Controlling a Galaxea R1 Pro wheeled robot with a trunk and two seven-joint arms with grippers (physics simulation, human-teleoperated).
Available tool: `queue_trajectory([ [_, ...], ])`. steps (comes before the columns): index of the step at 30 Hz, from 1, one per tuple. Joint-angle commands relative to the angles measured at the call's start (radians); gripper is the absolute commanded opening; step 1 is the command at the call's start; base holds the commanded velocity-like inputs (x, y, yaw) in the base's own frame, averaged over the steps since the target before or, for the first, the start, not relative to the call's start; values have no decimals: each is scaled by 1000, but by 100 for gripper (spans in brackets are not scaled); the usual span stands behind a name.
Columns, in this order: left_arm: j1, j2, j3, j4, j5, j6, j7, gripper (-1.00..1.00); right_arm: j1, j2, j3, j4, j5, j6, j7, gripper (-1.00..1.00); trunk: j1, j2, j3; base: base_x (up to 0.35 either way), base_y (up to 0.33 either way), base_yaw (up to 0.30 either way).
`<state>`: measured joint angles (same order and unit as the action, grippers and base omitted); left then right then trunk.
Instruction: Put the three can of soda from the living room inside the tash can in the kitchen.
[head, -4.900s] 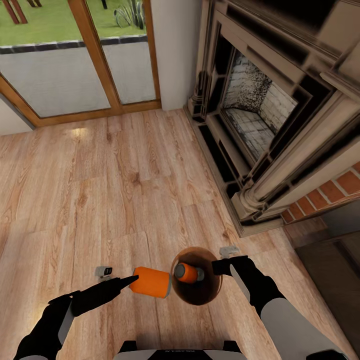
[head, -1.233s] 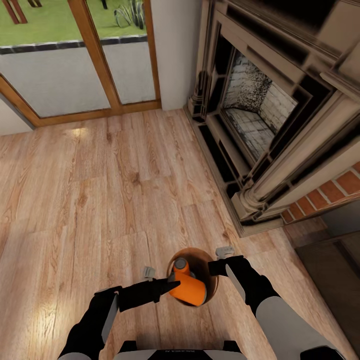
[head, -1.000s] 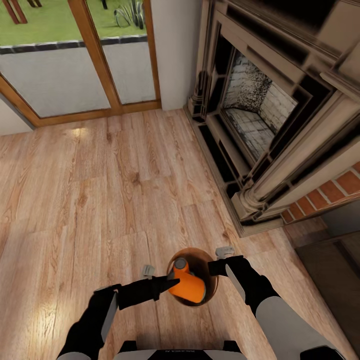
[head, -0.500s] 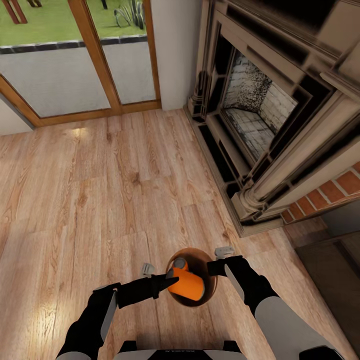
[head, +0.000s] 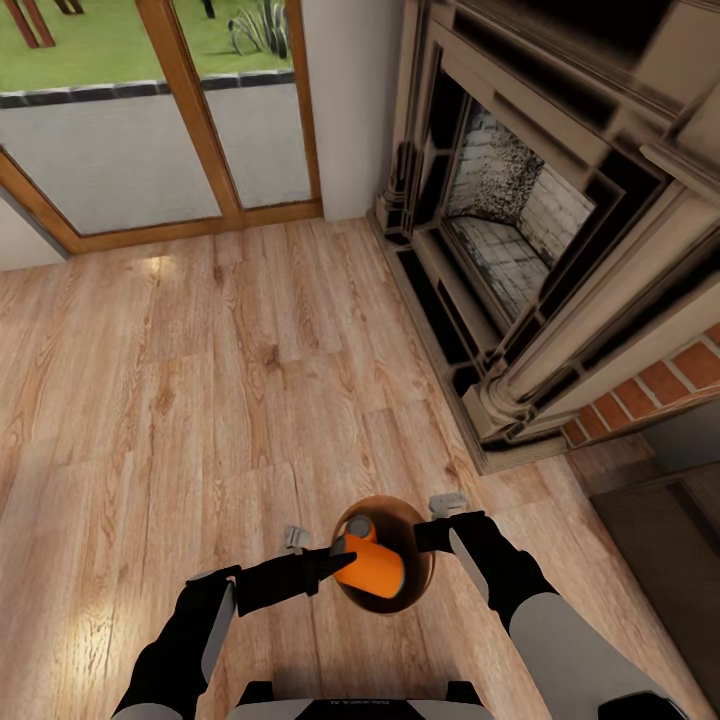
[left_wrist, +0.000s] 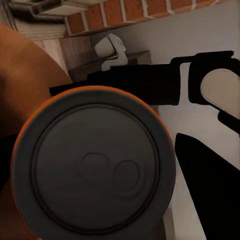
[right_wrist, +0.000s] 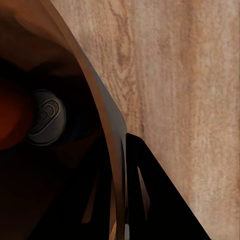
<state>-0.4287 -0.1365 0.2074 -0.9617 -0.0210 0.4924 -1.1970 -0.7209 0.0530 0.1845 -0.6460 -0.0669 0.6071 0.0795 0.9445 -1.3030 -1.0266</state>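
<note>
- below, the left hand (head: 338, 562) grips a small orange cylindrical soda can with a dark grey top (head: 372, 568), tilted over the mouth of the round glossy brown bin (head: 420, 580), seemingly so that it drops inside once released.
- the right hand (head: 432, 535) is clamped on the bin's thin rim (right_wrist: 112, 150), one finger inside the wall and one outside, apparently carrying and steadying it for the drop.
- a second orange soda can (right_wrist: 46, 117) lies deep in the bin, grey top up.
- setting: pale wood plank floor (head: 200, 380), stone-framed brick fireplace (head: 520, 220), wood-framed glass doors (head: 190, 110); this is the living room, so the kitchen leg appears undone.
</note>
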Motion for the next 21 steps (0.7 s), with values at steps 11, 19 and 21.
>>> queue_trajectory([
  [11,0,-2,-3,0,0,-1,41,-100,0,1,0,0,-16,0,8,-100,0,0,0,0,0,0],
  [19,0,-3,-9,-1,1,-3,97,-100,0,1,0,0,-16,0,8,-100,0,0,0,0,0,0],
  [21,-1,-3,-22,-3,1,-3,104,-100,0,1,-1,0,-16,0,8,-100,0,0,0,0,0,0],
])
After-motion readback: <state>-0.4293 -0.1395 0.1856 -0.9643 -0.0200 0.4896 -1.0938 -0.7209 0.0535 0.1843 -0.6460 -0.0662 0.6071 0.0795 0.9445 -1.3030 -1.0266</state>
